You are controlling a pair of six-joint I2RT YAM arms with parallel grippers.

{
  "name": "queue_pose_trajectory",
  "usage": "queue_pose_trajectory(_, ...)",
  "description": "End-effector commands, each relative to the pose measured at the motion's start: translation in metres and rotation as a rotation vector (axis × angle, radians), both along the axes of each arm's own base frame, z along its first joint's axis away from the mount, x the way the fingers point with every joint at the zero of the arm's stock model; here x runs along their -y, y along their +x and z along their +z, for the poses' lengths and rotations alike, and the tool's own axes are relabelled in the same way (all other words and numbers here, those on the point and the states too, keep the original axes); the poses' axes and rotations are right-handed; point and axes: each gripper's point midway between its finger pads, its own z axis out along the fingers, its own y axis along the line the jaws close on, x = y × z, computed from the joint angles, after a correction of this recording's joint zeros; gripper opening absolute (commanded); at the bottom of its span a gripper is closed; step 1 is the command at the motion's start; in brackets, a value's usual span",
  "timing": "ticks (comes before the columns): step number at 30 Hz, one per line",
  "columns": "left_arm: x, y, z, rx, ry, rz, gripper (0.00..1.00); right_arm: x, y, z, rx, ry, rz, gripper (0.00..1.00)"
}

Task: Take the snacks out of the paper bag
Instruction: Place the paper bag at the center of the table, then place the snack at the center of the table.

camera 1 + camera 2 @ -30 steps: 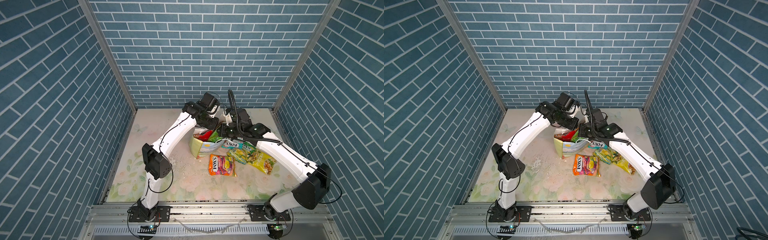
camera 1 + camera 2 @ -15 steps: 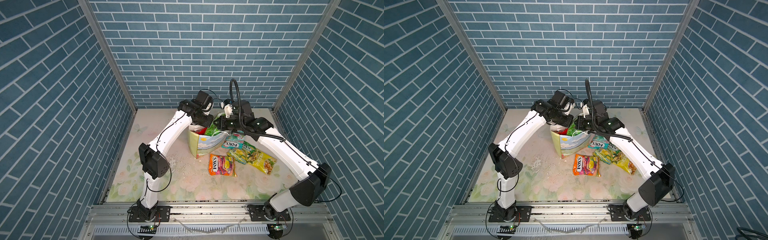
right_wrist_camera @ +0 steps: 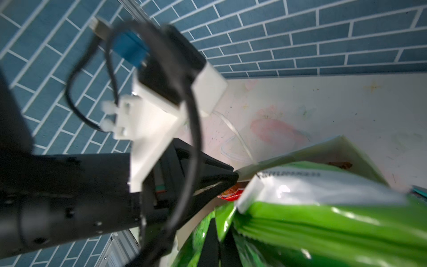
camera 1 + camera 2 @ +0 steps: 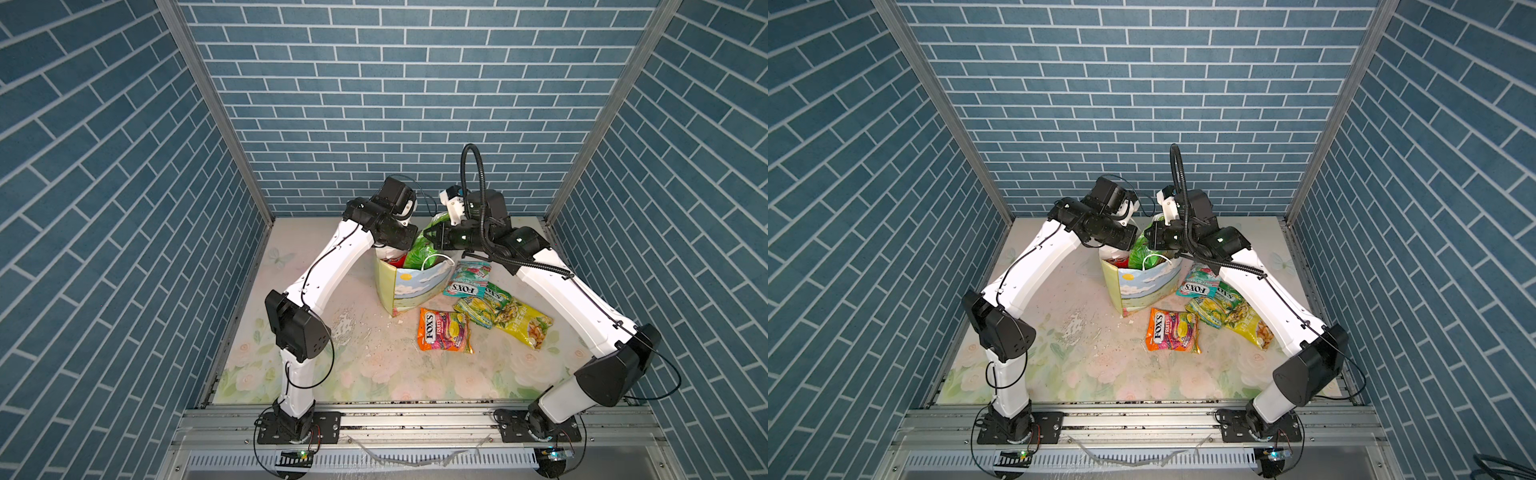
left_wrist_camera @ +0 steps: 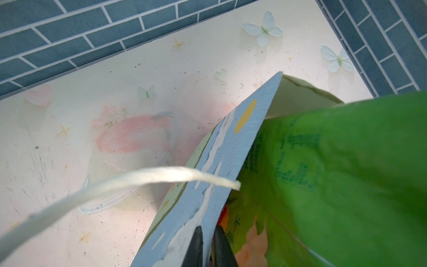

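The paper bag (image 4: 409, 291) (image 4: 1142, 286) stands upright mid-table. My left gripper (image 5: 208, 245) (image 4: 392, 249) is shut on the bag's painted far wall (image 5: 219, 166) at the rim. My right gripper (image 3: 219, 242) (image 4: 428, 235) is shut on the top of a large green snack bag (image 3: 323, 219) (image 4: 419, 253), which sticks up out of the paper bag. A red snack bag (image 4: 397, 262) (image 3: 231, 194) lies inside beside it. On the table to the right lie a teal packet (image 4: 467, 280), a green-yellow packet (image 4: 484, 305), a yellow packet (image 4: 525, 326) and an orange packet (image 4: 444, 336).
A loose white cord handle (image 5: 115, 185) hangs from the bag's far side, another (image 4: 436, 262) at its near rim. Blue brick walls close in the back and both sides. The two wrists sit close together above the bag. White crumbs (image 4: 345, 328) dot the floral mat.
Both grippers have risen. The green bag has come higher out of the paper bag, and the paper bag now stands more upright.
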Motion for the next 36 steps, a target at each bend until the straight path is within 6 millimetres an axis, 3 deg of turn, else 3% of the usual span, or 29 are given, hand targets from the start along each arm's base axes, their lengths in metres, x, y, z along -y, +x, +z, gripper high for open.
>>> queue_pose_trajectory(1, -0.008, -0.004, 0.009, 0.011, -0.009, 0.002, 0.13, 0.001, 0.003, 0.03, 0.1, 0.029, 0.025, 0.0)
queue_pose_trajectory(15, -0.011, -0.004, 0.023, 0.024, -0.082, -0.012, 0.18, 0.029, 0.006, 0.084, 0.187, 0.182, 0.013, 0.0)
queue_pose_trajectory(22, -0.012, -0.005, 0.037, 0.055, -0.107, -0.019, 0.25, 0.032, 0.007, 0.087, 0.191, 0.181, 0.011, 0.0)
queue_pose_trajectory(28, -0.019, -0.008, 0.061, 0.114, -0.135, -0.013, 0.44, 0.032, 0.005, 0.094, 0.207, 0.19, 0.015, 0.0)
queue_pose_trajectory(36, -0.03, -0.014, 0.085, 0.174, -0.154, 0.002, 0.43, 0.033, -0.002, 0.104, 0.241, 0.194, 0.044, 0.0)
